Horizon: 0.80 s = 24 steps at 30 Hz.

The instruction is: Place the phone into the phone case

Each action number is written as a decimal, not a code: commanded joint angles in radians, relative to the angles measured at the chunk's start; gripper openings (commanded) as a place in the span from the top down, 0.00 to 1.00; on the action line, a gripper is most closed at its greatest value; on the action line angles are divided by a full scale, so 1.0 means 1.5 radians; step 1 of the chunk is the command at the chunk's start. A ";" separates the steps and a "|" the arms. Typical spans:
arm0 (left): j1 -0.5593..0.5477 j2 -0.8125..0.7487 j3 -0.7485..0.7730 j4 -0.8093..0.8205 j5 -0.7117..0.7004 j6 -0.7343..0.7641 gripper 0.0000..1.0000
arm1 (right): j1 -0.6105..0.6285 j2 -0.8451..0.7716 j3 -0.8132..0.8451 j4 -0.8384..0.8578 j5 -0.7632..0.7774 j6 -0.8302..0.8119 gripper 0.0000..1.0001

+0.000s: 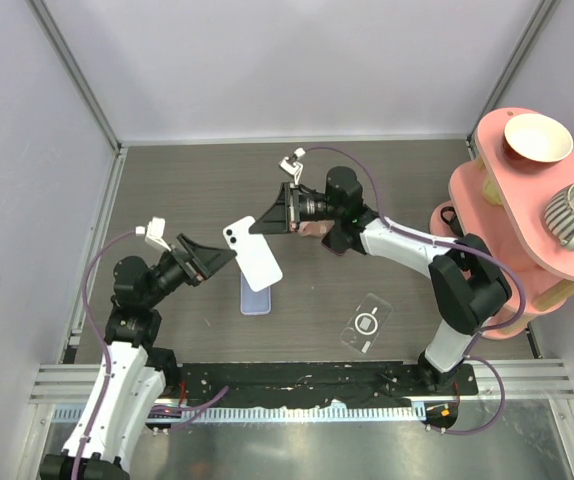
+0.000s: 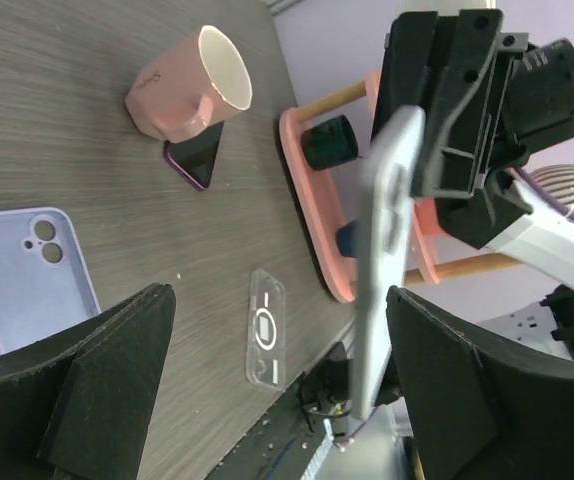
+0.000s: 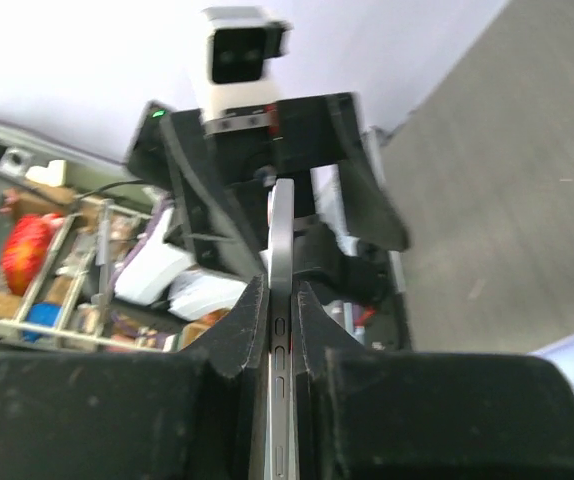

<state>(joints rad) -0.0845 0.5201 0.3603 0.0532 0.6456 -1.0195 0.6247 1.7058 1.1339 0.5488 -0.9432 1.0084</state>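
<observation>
Mid-air: phone [image 1: 252, 252] above phone case [image 1: 255, 301].
The right gripper [image 1: 265, 224] clamped the phone; the left gripper [image 1: 217, 260] stood spread beside its long edge; the phone case lay on the table [image 1: 167, 190].

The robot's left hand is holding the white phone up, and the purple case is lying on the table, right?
Not quite. The right gripper holds the white phone up; the right wrist view shows it shut on the phone's edge. The left gripper is open. The purple case is lying on the table.
</observation>
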 commanded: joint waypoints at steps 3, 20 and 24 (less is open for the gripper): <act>0.000 0.028 0.005 0.225 0.072 -0.103 0.10 | 0.000 0.003 -0.021 0.430 -0.063 0.309 0.99; -0.019 0.067 0.002 0.266 0.102 -0.141 0.39 | 0.021 0.070 -0.005 0.414 -0.020 0.306 0.99; -0.033 0.098 0.008 0.264 0.101 -0.144 0.54 | 0.027 0.074 0.006 0.372 -0.010 0.272 0.99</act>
<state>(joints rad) -0.1127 0.6373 0.3542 0.4080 0.7765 -1.2274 0.6498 1.8233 1.0798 1.1164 -1.0000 1.4536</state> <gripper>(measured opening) 0.521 0.136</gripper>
